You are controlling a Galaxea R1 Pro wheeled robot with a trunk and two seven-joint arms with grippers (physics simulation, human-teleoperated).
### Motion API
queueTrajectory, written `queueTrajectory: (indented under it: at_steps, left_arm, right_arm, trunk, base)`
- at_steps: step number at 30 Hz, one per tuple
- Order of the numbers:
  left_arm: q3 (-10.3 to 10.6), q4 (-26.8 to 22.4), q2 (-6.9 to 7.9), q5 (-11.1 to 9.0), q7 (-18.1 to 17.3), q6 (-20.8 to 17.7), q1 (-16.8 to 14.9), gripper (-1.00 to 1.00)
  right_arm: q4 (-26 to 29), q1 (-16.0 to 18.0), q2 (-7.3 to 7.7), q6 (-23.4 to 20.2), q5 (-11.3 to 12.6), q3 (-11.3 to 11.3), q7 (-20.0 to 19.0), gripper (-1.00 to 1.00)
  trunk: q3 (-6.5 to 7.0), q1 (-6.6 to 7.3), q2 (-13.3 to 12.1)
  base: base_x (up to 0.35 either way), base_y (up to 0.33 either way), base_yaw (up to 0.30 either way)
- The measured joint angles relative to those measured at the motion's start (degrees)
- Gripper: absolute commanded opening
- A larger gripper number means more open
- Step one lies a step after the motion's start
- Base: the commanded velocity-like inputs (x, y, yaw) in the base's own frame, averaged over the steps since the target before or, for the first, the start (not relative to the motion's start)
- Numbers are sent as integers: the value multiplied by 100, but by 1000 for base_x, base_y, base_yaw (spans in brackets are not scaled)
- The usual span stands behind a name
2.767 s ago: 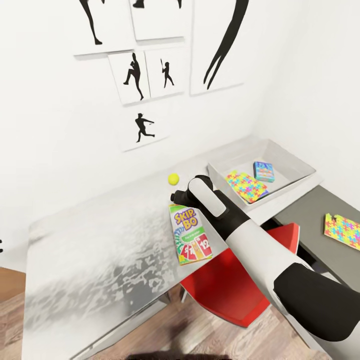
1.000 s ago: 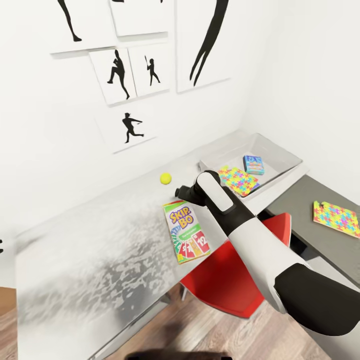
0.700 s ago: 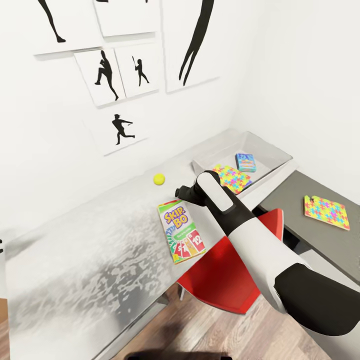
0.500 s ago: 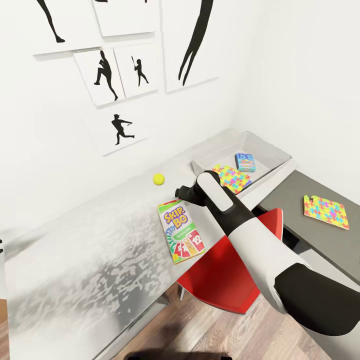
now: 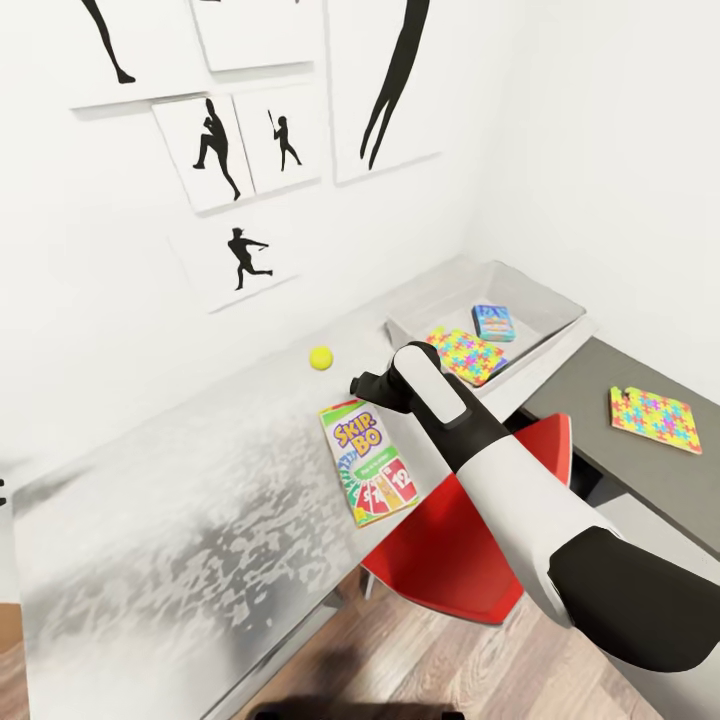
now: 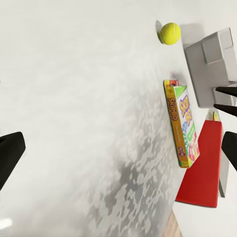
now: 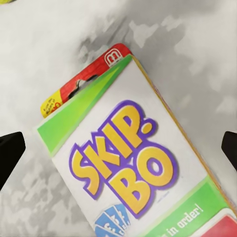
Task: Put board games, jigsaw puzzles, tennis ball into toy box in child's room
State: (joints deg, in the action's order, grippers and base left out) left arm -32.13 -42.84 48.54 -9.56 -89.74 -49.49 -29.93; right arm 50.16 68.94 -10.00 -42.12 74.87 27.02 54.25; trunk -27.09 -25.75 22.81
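Hovering over the far end of the Skip-Bo box, the right gripper has its dark fingers spread wide at either side of the box, touching nothing. The left gripper is likewise open above the pale table. Skip-Bo lies flat near the table's front edge, the tennis ball beyond it. Further right, the toy box holds one jigsaw puzzle and the blue board game. A second jigsaw puzzle lies on the dark lower section, a red chair beside it.
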Motion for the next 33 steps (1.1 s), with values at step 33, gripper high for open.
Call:
queueTrajectory:
  at_steps: [33]
  left_arm:
    - [-7,0,6,0,0,8,0,100]
  right_arm:
    - [-128,9,0,17,11,-30,-22,100]
  trunk:
    - [-301,0,0]
  base:
    - [0,1,1]
